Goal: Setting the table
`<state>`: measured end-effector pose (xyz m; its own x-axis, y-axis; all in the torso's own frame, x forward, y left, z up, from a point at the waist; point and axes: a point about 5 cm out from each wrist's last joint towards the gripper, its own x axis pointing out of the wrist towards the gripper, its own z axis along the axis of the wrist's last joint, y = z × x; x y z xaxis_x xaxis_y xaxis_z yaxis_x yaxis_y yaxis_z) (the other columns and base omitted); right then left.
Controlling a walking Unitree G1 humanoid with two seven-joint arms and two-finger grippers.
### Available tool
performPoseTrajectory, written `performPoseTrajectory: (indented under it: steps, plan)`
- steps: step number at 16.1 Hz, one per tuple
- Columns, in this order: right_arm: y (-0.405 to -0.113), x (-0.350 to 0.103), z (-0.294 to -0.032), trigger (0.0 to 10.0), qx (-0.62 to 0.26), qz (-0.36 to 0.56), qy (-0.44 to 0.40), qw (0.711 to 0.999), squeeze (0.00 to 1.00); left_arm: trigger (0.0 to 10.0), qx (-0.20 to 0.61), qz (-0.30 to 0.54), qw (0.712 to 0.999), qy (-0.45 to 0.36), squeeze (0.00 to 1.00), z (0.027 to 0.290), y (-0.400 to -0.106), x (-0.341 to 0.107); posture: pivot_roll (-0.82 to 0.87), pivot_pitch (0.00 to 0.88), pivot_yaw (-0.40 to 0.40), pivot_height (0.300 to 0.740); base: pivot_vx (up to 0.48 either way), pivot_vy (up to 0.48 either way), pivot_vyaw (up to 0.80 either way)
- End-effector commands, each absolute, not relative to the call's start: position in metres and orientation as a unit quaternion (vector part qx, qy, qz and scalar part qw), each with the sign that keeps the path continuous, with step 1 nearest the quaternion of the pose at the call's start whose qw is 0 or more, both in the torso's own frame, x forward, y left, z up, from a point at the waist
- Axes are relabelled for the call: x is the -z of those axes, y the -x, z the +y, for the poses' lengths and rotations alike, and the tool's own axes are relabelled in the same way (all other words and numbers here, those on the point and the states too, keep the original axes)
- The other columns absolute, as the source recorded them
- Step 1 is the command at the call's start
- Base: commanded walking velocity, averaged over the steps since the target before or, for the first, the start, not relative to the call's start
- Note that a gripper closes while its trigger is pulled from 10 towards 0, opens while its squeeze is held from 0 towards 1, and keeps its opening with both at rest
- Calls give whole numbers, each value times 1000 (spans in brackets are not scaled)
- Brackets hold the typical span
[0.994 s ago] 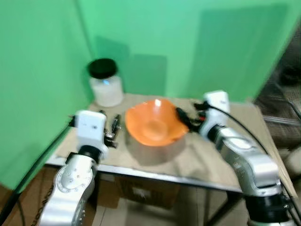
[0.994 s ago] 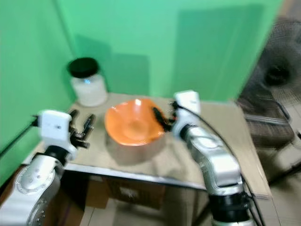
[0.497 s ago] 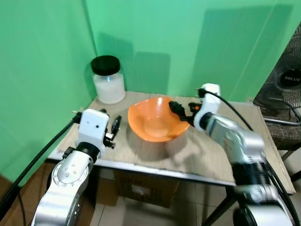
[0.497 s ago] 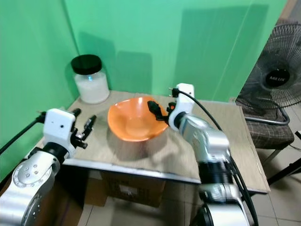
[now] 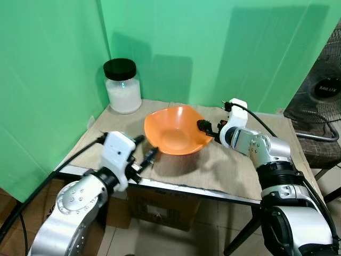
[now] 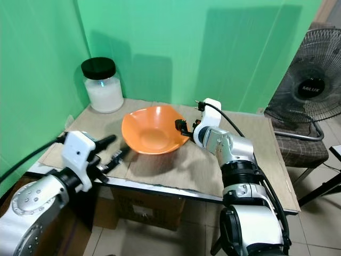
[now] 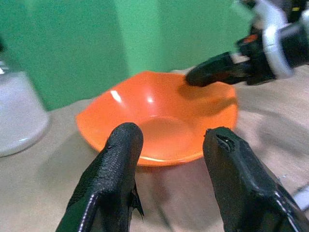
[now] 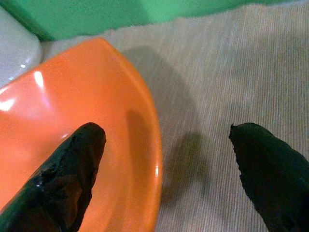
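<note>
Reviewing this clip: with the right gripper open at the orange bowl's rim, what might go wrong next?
1. The right gripper straddles the orange bowl at its rim, one finger inside and one outside; a thin, sloped rim could slip or tip the bowl on closing.
2. The left gripper sits open near the bowl's other side; moving in, it might push the bowl across the table.
3. The glass jar stands close behind; a swung bowl might strike it.

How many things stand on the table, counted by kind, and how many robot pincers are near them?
Orange bowl: 1
Glass jar with black lid: 1
Robot pincers: 2, left pincer and right pincer
Total: 4
</note>
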<state>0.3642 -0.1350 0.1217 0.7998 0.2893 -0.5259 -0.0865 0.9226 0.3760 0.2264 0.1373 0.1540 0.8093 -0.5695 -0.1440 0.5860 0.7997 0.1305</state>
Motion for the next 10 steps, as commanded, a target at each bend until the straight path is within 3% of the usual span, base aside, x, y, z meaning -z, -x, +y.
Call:
performPoseTrajectory:
  steps: [1, 4, 5, 6, 7, 9, 10]
  plan:
    - [-370, -127, -135, 10000, -91, 289, -164, 939, 0, 10000, 320, 51, 942, -84, 0, 133, -225, -155, -55, 0, -24, 740, 0, 0, 0]
    - [-369, -119, -128, 9922, -91, 321, -219, 917, 0, 10000, 325, 55, 940, -81, 0, 131, -227, -152, -66, 0, -20, 740, 0, 0, 0]
    - [-369, -117, -128, 9412, -89, 326, -227, 913, 0, 10000, 327, 55, 940, -81, 0, 131, -227, -152, -75, 0, -13, 740, 0, 0, 0]
    - [-368, -114, -128, 3961, -85, 331, -240, 909, 0, 10000, 328, 56, 940, -81, 0, 131, -227, -152, -75, 0, -13, 740, 0, 0, 0]
    - [-365, -107, -125, 1451, -87, 338, -279, 895, 0, 10000, 330, 57, 939, -81, 0, 131, -227, -152, -79, 0, -10, 740, 0, 0, 0]
    - [-362, -99, -120, 0, -82, 349, -324, 875, 0, 10000, 336, 61, 936, -81, 0, 130, -227, -151, -80, 0, -8, 740, 0, 0, 0]
    - [-361, -96, -118, 0, -78, 351, -335, 871, 0, 10000, 337, 64, 935, -83, 0, 130, -227, -150, -80, 0, -6, 740, 0, 0, 0]
